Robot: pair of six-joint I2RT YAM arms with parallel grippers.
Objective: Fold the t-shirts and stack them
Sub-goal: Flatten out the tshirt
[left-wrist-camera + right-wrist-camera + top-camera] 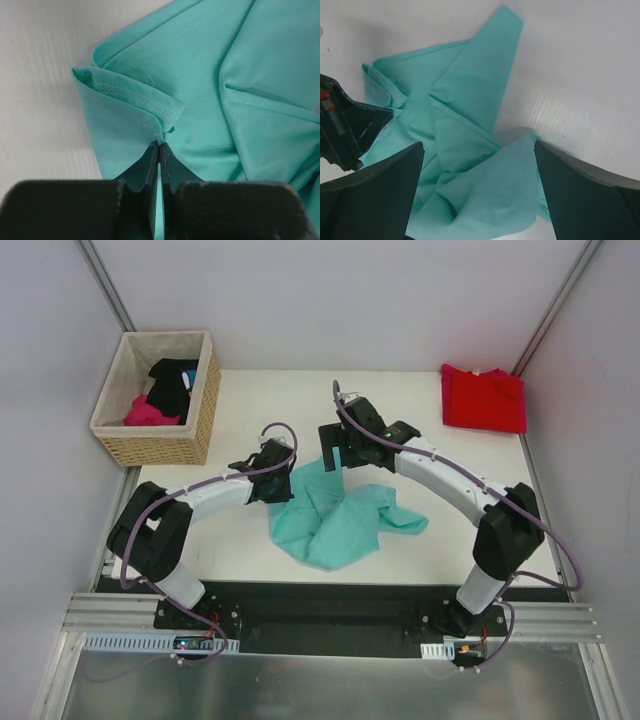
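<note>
White table (pixel 250 400): crumpled teal t-shirt (pixel 340 520), folded red t-shirt (pixel 484 398).
Left gripper (pixel 159 147) clamped on teal hem; right gripper (pixel 477 150) spread apart above it.

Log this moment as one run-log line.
left jaws: shut on teal t-shirt hem | right jaws: open above same shirt | red t-shirt: folded, far right of table | stack: not yet made

Soft matt knit cloth of teal t-shirt (pixel 250 75) (stitched hem), woven wicker basket (pixel 160 445), matt white table (pixel 300 390)
</note>
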